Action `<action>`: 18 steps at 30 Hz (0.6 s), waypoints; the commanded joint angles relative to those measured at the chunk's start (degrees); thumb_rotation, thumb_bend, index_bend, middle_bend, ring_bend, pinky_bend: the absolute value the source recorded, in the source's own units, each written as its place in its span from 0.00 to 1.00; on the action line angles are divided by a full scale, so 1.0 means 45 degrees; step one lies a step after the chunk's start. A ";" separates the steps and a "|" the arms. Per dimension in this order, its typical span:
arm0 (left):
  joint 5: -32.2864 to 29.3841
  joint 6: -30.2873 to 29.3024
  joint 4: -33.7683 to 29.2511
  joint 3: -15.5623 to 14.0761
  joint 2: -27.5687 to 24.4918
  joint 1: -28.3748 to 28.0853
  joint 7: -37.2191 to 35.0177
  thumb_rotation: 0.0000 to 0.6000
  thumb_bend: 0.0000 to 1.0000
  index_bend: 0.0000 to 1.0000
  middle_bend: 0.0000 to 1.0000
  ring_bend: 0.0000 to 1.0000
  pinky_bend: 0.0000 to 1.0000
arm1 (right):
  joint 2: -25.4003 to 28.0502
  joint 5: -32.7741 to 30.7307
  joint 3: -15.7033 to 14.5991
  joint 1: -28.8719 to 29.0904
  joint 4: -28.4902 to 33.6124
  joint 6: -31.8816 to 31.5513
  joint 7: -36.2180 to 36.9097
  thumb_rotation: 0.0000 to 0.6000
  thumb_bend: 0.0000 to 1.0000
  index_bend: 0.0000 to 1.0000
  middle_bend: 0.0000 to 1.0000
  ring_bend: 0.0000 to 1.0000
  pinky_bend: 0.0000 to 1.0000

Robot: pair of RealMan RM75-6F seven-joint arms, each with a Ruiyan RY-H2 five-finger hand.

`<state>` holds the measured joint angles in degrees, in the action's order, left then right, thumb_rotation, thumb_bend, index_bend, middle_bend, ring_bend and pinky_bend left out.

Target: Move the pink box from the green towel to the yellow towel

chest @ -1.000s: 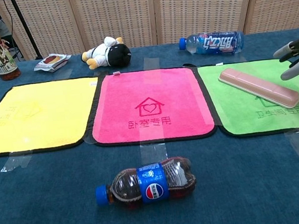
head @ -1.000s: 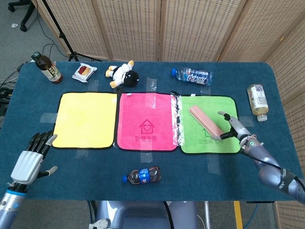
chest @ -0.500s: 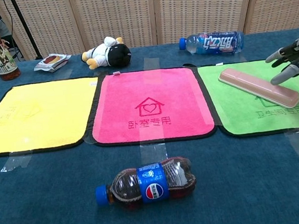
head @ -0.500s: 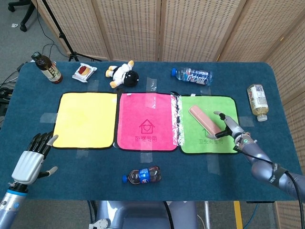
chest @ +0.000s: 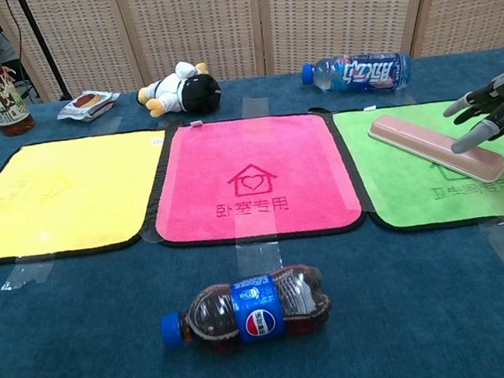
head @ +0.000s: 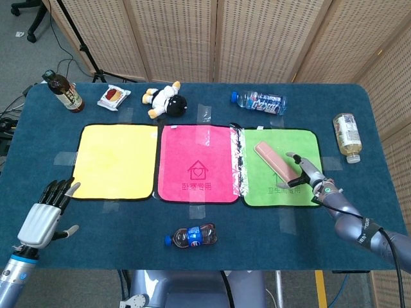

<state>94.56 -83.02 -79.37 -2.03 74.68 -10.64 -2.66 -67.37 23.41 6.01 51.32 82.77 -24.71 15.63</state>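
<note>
A long pink box (head: 275, 162) (chest: 435, 146) lies diagonally on the green towel (head: 260, 179) (chest: 413, 191) at the right. My right hand (head: 306, 172) (chest: 490, 112) hovers at the box's right end with fingers spread, nothing held; whether a fingertip touches the box is unclear. The yellow towel (head: 115, 162) (chest: 56, 194) lies flat at the left with nothing on it. My left hand (head: 45, 215) stays open near the table's front left edge, seen only in the head view.
A pink towel (head: 199, 163) lies between the two. A cola bottle (head: 191, 237) lies in front of it. Along the back stand a tea bottle (head: 63, 91), snack packet (head: 113, 97), plush toy (head: 166, 100) and water bottle (head: 260, 101). Another bottle (head: 347, 136) lies far right.
My right hand has moved left and closer to the pink box's right end. The box and my left hand have stayed about where they were.
</note>
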 commanded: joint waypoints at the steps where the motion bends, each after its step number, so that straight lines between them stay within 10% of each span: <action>1: -0.0002 -0.0004 -0.0007 -0.0002 -0.0003 -0.0001 -0.0001 1.00 0.02 0.00 0.00 0.00 0.00 | -0.0109 -0.0022 0.0005 0.0063 -0.0102 0.0073 -0.0010 1.00 0.16 0.00 0.00 0.00 0.00; 18: 0.0121 -0.0084 -0.0096 -0.0097 -0.0055 -0.0014 -0.0078 1.00 0.02 0.00 0.00 0.00 0.00 | -0.0181 -0.0209 -0.0044 0.0300 0.0267 0.0002 -0.0068 1.00 0.16 0.00 0.00 0.00 0.00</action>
<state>95.10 -83.40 -79.79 -2.47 74.43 -10.70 -3.01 -68.20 22.48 5.80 52.63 83.93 -24.71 15.34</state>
